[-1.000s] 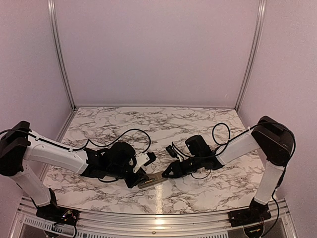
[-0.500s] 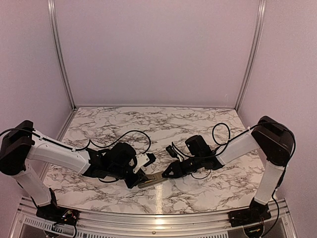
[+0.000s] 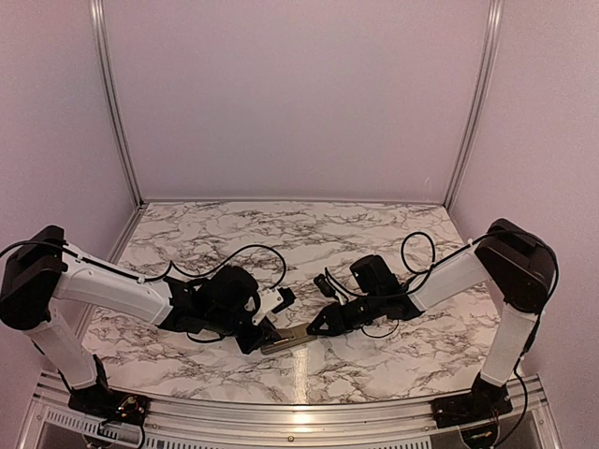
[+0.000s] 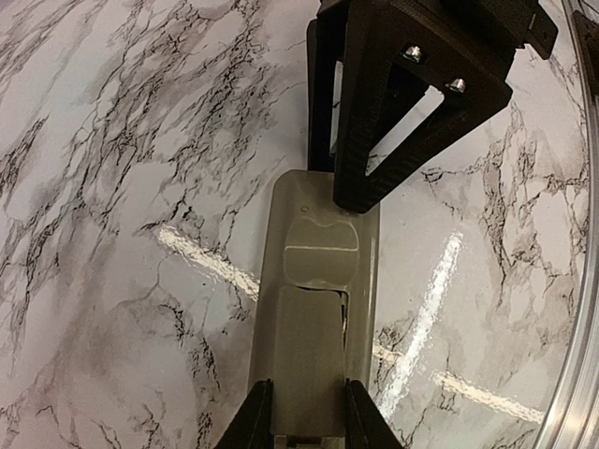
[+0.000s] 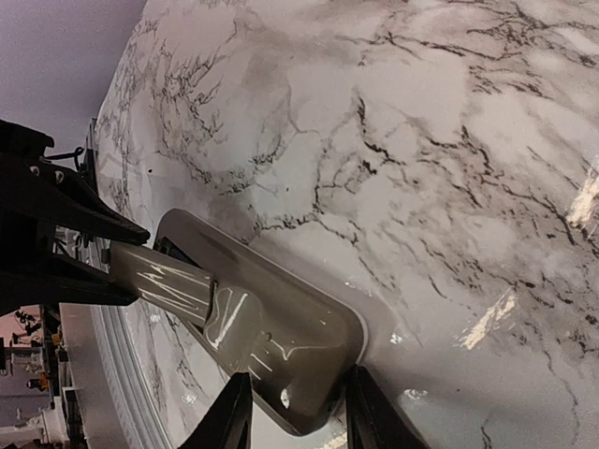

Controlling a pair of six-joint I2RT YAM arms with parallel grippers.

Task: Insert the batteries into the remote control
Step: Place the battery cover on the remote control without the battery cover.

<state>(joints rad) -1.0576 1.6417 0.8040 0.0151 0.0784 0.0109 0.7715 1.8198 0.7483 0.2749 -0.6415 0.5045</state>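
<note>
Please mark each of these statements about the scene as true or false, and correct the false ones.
1. The remote control lies with its buttons up. False: its greyish back faces up.
2. The left gripper has its fingers on both sides of the remote control. True.
3. The right gripper hovers far from the remote control. False: it is at the remote control's other end.
4. The table under the remote control is marble-patterned. True.
</note>
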